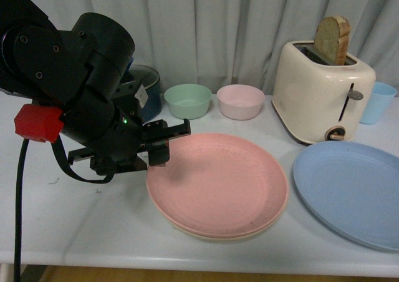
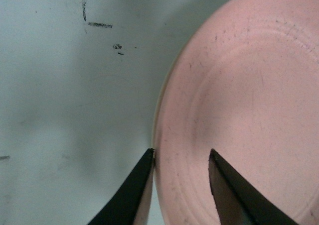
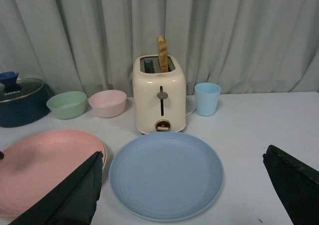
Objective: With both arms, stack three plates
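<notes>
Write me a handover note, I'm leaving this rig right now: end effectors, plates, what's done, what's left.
Left end effector: open, jaws on either side of the left rim of the pink round matte plate, not clamped.
Right end effector: wide open and holding nothing, with the blue round matte plate ahead of it.
Done: the pink plate lies on the beige round plate, of which only the rim shows.
Left: the blue plate lies alone on the white table, right of the stack, and has to go on top.
</notes>
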Available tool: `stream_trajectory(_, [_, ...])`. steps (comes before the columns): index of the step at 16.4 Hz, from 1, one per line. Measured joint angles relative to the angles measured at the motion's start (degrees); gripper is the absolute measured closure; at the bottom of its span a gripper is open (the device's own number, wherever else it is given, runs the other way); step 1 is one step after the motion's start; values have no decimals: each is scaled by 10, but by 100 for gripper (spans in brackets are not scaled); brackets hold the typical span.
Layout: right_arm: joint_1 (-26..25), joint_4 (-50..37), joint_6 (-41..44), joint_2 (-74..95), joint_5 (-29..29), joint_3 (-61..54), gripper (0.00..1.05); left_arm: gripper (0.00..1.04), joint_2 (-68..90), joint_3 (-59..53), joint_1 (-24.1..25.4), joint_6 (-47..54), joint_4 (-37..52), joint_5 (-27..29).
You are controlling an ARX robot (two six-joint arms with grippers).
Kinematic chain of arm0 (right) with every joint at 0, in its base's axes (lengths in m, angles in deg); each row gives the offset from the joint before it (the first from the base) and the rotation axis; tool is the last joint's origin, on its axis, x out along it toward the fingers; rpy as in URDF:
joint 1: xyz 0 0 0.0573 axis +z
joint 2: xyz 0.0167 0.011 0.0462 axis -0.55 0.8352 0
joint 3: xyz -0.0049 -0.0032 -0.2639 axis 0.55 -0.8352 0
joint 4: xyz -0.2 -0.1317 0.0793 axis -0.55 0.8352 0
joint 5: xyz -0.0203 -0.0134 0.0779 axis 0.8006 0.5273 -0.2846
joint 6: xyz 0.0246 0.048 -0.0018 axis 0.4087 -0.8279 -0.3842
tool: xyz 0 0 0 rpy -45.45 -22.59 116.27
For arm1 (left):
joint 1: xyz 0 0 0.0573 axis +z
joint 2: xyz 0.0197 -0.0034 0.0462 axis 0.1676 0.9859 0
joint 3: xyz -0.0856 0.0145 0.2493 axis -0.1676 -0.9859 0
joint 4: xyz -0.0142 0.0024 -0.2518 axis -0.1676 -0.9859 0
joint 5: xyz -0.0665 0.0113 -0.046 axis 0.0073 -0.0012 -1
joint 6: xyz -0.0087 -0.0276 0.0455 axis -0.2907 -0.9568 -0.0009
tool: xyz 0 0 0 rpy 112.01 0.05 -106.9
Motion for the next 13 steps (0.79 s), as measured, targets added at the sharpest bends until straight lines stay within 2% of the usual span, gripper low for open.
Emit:
stream_trajectory(2, [0,0,0,0,0,0,6,45,-19,-26,1,4,21,6])
stream_trajectory(3, [0,0,0,0,0,0,6,33,-54,-58,4,28,60,29])
stream_trajectory(5, [0,0,0,0,0,0,6,9,-170,-147,17,86,184,57])
stream_trajectory(6, [0,0,0,0,0,0,6,5,-215,-183,22,106,237,66])
stream_trajectory(7, [0,0,0,0,0,0,6,7,-271,-216,26,122,284,69])
stream_trajectory(8, [0,0,0,0,0,0,6,12,-278,-239,25,142,393,104])
stream_trajectory(9, [0,-1,0,0,0,0,6,21,-279,-272,27,170,490,153])
stream_trajectory(10, [0,0,0,0,0,0,6,30,-279,-325,33,186,559,172])
stream_trajectory(13, [0,0,0,0,0,0,6,61,-339,-450,65,209,656,156])
